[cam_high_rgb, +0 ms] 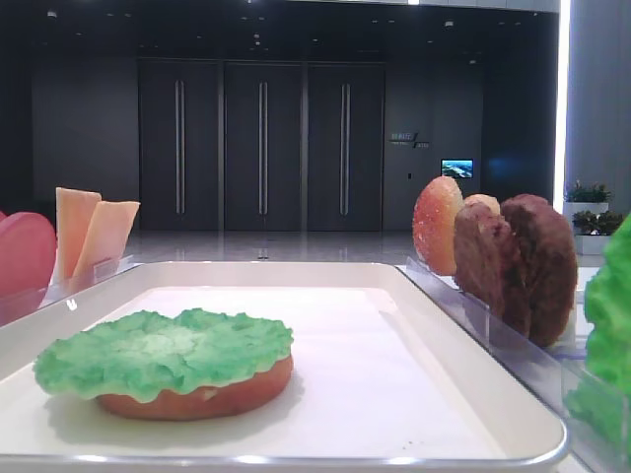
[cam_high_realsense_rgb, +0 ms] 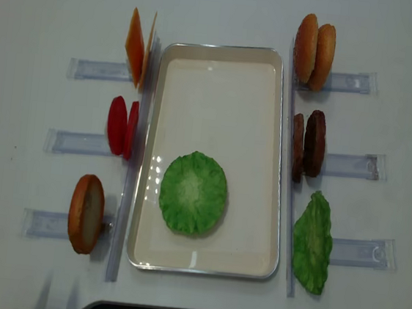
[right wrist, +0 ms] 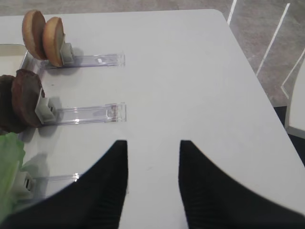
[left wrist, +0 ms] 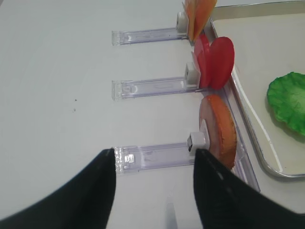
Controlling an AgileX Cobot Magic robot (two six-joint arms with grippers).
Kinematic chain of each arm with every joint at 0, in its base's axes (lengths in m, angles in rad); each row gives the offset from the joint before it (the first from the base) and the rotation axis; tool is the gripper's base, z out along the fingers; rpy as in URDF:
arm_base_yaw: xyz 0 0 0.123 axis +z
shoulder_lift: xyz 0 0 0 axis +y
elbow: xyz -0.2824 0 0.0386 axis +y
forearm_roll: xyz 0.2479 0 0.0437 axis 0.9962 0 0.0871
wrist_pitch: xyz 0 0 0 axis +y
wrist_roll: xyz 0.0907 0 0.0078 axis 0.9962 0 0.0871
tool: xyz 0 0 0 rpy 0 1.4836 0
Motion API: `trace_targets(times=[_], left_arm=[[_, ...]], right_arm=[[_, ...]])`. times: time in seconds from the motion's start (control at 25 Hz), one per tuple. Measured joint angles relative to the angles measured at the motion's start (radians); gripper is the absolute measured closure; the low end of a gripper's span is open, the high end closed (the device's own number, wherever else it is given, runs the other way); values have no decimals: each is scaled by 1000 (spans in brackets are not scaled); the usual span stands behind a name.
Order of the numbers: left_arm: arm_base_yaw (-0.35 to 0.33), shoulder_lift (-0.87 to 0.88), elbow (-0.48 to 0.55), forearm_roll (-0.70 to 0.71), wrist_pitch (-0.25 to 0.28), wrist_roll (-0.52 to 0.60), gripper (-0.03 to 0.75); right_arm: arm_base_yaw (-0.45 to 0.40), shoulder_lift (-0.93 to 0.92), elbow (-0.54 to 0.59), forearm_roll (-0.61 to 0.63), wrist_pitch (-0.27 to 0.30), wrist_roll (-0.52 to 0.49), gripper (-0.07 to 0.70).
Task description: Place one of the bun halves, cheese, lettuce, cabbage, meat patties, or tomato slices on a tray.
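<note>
My right gripper hangs over bare table, jaws parted and holding nothing; the left gripper is likewise spread and empty, by the bun half in its clear holder. The overhead view shows the lettuce lying in the tray. Only the low view reveals a bun beneath it.

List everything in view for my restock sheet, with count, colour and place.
tray: one, white, centre.
bun half: one, orange, on tray under lettuce.
lettuce: one, green, on that bun.
spare lettuce: green, right front holder.
meat patties: two, dark brown, right middle holder.
bun halves: two, tan, right rear holder.
cheese: two, orange, left rear.
tomato slices: two, red, left middle.
domed bun half: one, left front.
right gripper: black, open, empty.
left gripper: black, open, empty.
</note>
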Motion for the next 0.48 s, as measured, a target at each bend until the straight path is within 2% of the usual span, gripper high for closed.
trace_targets(times=[0.12,0.32,0.48], left_arm=[[0,0,0,0,0,0,314],[0,0,0,0,0,0,314],[0,0,0,0,0,0,317]], right_arm=[[11,0,0,-5,4,-3,387],[81,0,1,-11,5,-5,387],[91,0,2,-13,8,-5,387]])
